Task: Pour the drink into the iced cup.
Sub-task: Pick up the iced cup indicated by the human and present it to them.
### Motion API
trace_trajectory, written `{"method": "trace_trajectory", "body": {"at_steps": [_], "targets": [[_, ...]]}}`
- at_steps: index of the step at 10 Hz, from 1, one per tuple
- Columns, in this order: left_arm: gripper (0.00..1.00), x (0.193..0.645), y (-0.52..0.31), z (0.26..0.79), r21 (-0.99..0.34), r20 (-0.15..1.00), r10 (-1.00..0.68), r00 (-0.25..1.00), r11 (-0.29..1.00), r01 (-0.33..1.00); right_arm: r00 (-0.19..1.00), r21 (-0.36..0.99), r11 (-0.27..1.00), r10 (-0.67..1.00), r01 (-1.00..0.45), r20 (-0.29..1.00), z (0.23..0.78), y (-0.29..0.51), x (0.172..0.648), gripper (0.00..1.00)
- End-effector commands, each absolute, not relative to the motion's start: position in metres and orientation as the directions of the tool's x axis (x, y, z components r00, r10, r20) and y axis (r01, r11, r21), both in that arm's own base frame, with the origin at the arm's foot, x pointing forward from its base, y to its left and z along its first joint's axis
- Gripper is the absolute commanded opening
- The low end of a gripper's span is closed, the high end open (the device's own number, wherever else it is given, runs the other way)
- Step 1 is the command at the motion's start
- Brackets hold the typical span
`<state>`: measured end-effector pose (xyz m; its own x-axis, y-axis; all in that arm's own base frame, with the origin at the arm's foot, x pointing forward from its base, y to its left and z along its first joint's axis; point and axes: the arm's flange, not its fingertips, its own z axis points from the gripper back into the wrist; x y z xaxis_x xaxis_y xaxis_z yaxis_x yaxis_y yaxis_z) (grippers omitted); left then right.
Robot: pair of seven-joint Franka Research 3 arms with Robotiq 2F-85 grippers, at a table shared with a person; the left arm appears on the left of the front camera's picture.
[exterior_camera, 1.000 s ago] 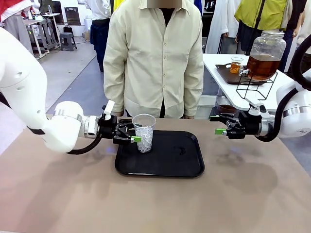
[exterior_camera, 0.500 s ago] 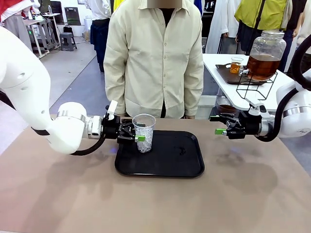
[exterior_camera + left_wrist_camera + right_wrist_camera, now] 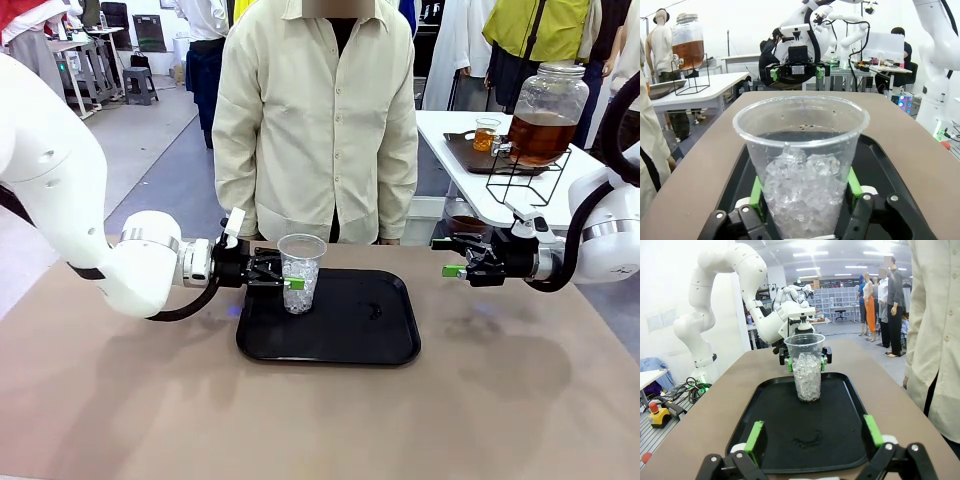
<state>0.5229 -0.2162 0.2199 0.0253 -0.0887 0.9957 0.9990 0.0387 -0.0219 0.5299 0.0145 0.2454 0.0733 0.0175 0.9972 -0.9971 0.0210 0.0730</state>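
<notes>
the drink (image 3: 540, 138) is not on the work table: it sits amber in the big glass jar (image 3: 548, 95), on a wire stand (image 3: 525, 178) on the white side table (image 3: 450, 135), well apart from the tray, with a small filled cup (image 3: 487, 134) beside it. the iced cup (image 3: 300, 272) stands upright at the left end of the black tray (image 3: 370, 345), in front of the person (image 3: 320, 120).

what has changed is the left gripper (image 3: 291, 284). a second ago its jaws stood wide on either side of the cup; now they have drawn in, with the green pads (image 3: 756, 192) against the cup's walls low down. the cup looks gripped but not lifted. the right gripper (image 3: 452, 258) hangs wide open and empty past the tray's right edge.

so the receiving cup seems secured, while nothing to pour from is in hand yet.
</notes>
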Motion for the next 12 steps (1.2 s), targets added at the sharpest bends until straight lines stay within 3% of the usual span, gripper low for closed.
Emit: {"method": "trace_trajectory", "body": {"at_steps": [1,4,8,12], "targets": [[0.60,0.525,-0.219,0.221,-0.028,0.995,-0.097,0.032,0.043,0.999,0.071,0.071,0.018,0.017,-0.997,0.997,0.247,0.017,0.530,1.00],[0.60,0.520,-0.219,0.236,0.003,1.000,-0.016,-0.002,0.038,0.999,0.071,0.071,0.018,0.017,-0.997,0.997,0.247,0.017,0.530,1.00],[0.60,0.534,-0.234,0.327,0.105,0.994,0.021,-0.106,0.048,0.993,0.071,0.071,0.018,0.017,-0.997,0.997,0.247,0.017,0.530,1.00],[0.60,0.568,-0.241,0.391,0.102,0.995,-0.005,-0.102,0.067,0.993,0.071,0.071,0.018,0.017,-0.997,0.997,0.247,0.017,0.530,1.00]]}}
